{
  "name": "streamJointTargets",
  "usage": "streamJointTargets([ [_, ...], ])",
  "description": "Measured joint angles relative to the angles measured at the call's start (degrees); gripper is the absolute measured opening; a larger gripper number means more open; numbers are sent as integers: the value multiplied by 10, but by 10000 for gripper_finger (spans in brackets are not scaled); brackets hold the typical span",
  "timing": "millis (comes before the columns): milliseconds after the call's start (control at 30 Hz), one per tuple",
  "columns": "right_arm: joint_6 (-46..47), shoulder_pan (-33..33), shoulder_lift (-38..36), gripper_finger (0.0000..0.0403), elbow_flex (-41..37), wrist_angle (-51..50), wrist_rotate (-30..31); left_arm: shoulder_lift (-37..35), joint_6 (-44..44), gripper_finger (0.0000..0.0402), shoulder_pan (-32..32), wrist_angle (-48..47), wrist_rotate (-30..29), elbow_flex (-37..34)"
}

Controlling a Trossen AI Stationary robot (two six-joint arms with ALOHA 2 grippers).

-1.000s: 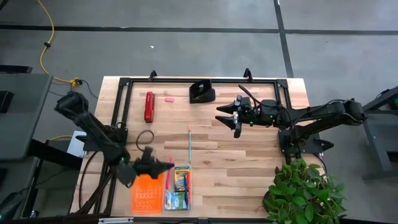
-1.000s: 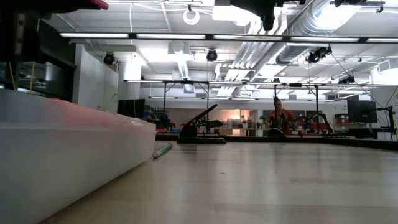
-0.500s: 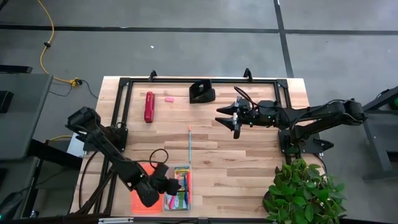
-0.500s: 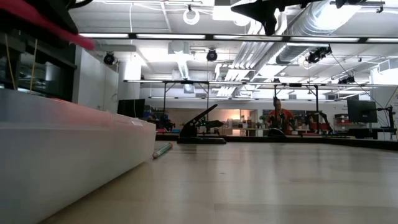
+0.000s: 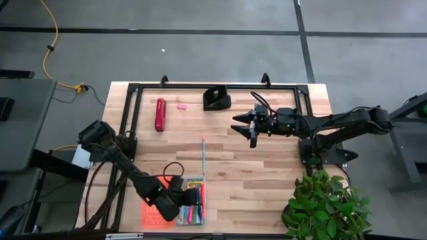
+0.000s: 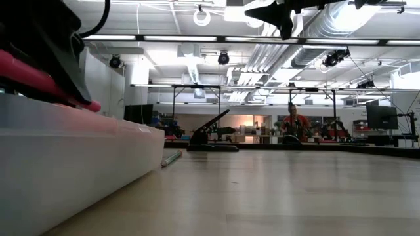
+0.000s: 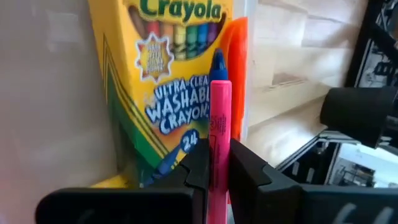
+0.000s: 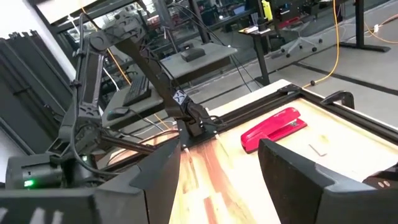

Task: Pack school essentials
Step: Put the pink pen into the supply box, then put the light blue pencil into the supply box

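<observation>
There are two arms over one wooden table (image 5: 267,167). The landmark is the clear plastic box (image 5: 202,217) at the near edge of the table.

The left gripper (image 5: 193,198) is directly above this box, and its two fingers (image 7: 249,171) are pressed together on one pink pen (image 7: 219,134). The pen is a plain pink stick with small dark print on its side, and it points down into the box. Just beside the pen, inside the box, lies one crayon box (image 7: 165,74): yellow and green, with a row of coloured crayons printed on the front and blue letters. A blue tip (image 7: 218,62) shows right behind the pink pen, and an orange object (image 7: 235,68) stands next to it by the box wall.

One more pen (image 5: 203,152), thin and blue-green with an orange end, lies on the table just beyond the box. Far beyond the box, near the back of the table, there are one red stapler (image 5: 160,114), one tiny pink eraser (image 5: 179,105) beside it and one black block (image 5: 216,99).

The right gripper (image 5: 243,125) hovers well apart from the box, with its fingers spread and nothing between them.
</observation>
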Motion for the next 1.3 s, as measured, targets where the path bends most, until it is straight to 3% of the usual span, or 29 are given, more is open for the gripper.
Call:
streamJointTargets([
  [767,0,0,0,210,0,-2,0,0,33,85,6,-7,5,0],
  [1000,15,0,0,210,0,-2,-1,-54,68,108,6,-106,34,0],
  [1133,45,0,0,210,0,-1,-3,-142,148,113,15,-185,-21,0],
  [1300,57,0,0,210,0,4,-11,-284,397,113,66,-215,-94,0],
])
